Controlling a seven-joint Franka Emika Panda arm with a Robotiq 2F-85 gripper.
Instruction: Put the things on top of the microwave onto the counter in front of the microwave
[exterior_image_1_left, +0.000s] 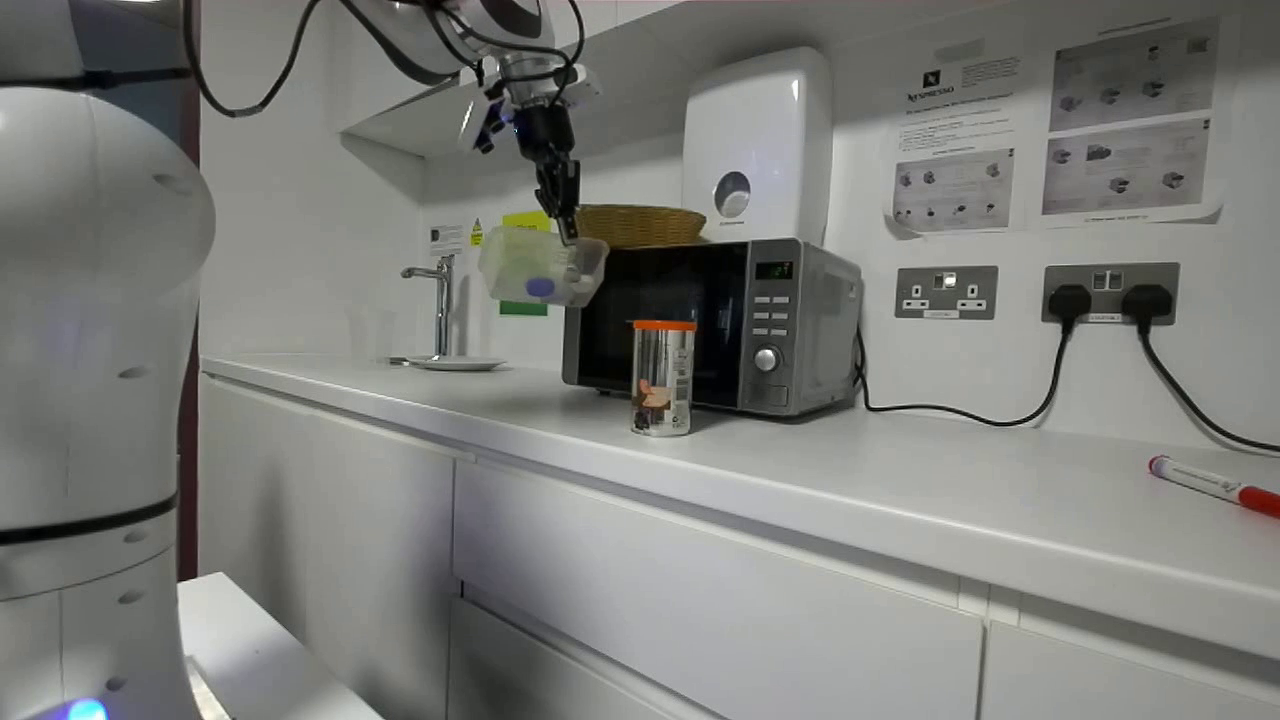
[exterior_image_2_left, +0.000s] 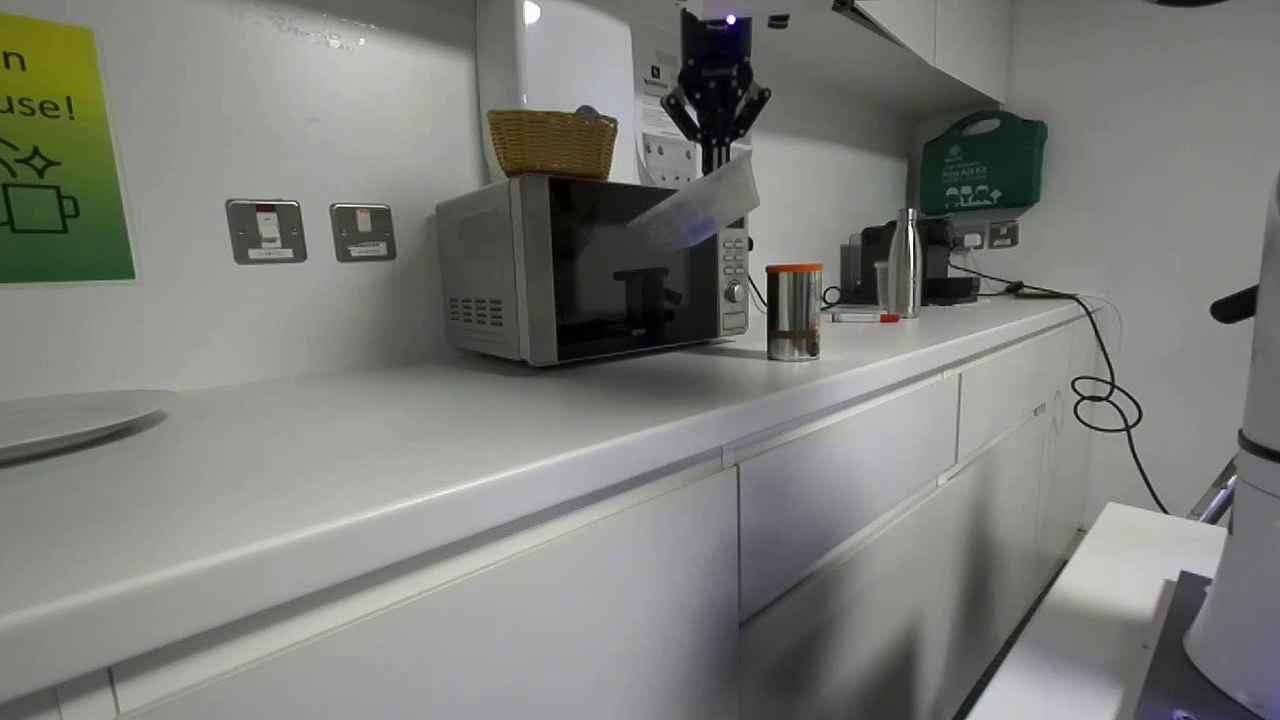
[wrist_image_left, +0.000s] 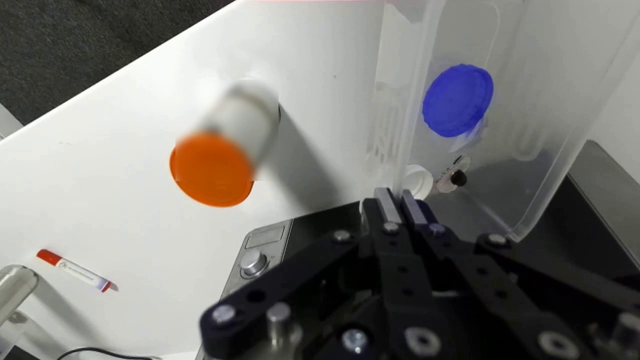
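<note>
My gripper (exterior_image_1_left: 568, 236) is shut on the rim of a clear plastic tub (exterior_image_1_left: 520, 262), which hangs tilted in the air before the microwave (exterior_image_1_left: 822, 310). In the wrist view the fingertips (wrist_image_left: 397, 202) pinch the wall of the tub (wrist_image_left: 530, 95); a blue lid, a white cap and small bits lie inside. The tan wicker basket (exterior_image_2_left: 550, 145) sits on top of the microwave (exterior_image_2_left: 480, 260), with a small greyish thing showing above its rim. A silver canister with an orange lid (exterior_image_1_left: 664, 385) stands upright on the white counter (exterior_image_1_left: 900, 480). A small dark-topped thing shows in the tub, by the white cap.
A red and white marker (exterior_image_1_left: 1215, 485) lies on the counter. A plate (exterior_image_1_left: 455, 363) lies by the tap (exterior_image_1_left: 440, 300). A steel bottle (exterior_image_2_left: 905, 265) and a black coffee machine (exterior_image_2_left: 880, 260) stand farther along. A white box (exterior_image_1_left: 758, 140) hangs on the wall behind the microwave.
</note>
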